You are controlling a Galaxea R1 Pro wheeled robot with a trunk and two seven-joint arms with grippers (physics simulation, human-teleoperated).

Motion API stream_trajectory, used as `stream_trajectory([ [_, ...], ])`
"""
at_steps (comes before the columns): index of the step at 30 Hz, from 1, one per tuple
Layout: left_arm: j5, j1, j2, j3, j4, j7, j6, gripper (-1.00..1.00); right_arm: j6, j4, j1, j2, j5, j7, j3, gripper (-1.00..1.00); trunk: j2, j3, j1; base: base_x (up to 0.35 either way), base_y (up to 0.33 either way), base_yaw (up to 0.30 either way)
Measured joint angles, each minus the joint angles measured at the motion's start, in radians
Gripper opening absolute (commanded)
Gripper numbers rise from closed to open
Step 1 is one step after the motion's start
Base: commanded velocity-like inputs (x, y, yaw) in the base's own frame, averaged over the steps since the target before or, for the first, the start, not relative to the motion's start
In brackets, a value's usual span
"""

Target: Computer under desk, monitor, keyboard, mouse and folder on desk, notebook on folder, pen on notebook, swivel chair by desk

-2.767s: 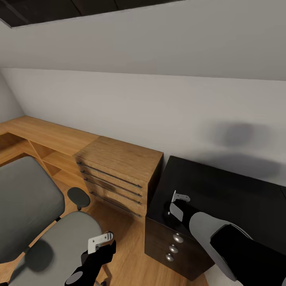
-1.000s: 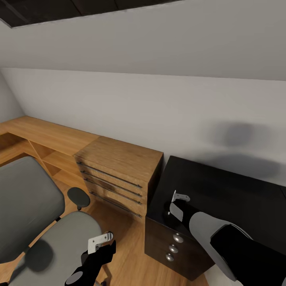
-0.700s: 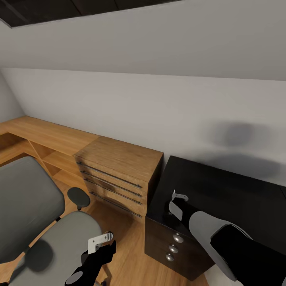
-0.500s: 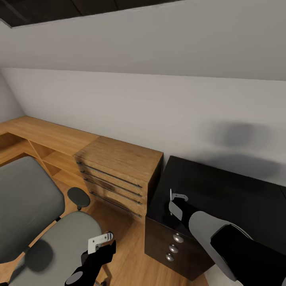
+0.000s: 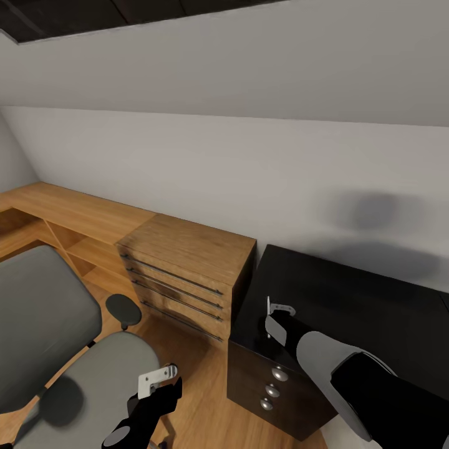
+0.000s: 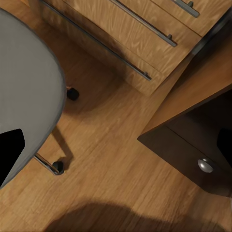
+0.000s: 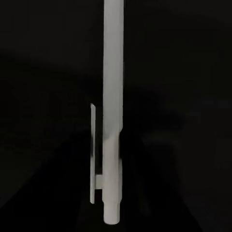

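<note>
Head view is showing the grey padded swivel chair sitting just in front of the long light-wood desk, w/ a wood drawer unit beside it and a low black cabinet w/ round silver knobs next to that.

The right gripper is hanging over the black cabinet's top, near its front corner. The left gripper is hanging low, by the chair seat's edge, over the wood floor.

How far along: I'm guessing the robot is working on the pen step now. The chair is sitting by the desk, so that bit looks about right. I can't tell abt the computer, monitor, keyboard, mouse, folder or notebook from here, so prob lots is left.

Right wrist view is showing the thin white pen w/ a side clip lying long and straight against the black top, right in the middle of where that gripper is looking. So the pen is lining up w/ the jaws, but I can't tell if it is between them or just below.

Jaws: can't tell for either gripper if they're open or closed.
</note>
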Motion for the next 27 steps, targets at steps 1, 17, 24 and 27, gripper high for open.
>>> stream_trajectory([
  [1,0.0,0.0,0.0,0.0,0.0,0.0,0.0,1.0,0.0,0.0,0.0,0.0,-0.001,0.0,0.0,-1.0,0.0,0.0,0.0,0.0,0.0,0.0],
  [17,0.0,0.0,0.0,0.001,0.004,0.0,0.0,1.0,0.002,-0.007,0.001,-0.008,-0.011,-0.003,-0.008,-1.0,0.084,0.037,-0.046,-0.008,0.0,0.0],
  [24,0.0,0.0,0.0,0.002,0.006,0.0,0.0,1.0,0.004,-0.111,0.003,-0.068,-0.013,-0.003,-0.007,-1.0,0.133,0.059,-0.072,-0.286,0.0,0.0],
  [27,0.0,0.0,0.0,0.001,0.006,0.0,0.001,1.0,0.003,-0.124,0.004,-0.075,-0.013,-0.004,-0.007,-1.0,0.154,0.069,-0.084,-0.145,0.0,0.0],
])
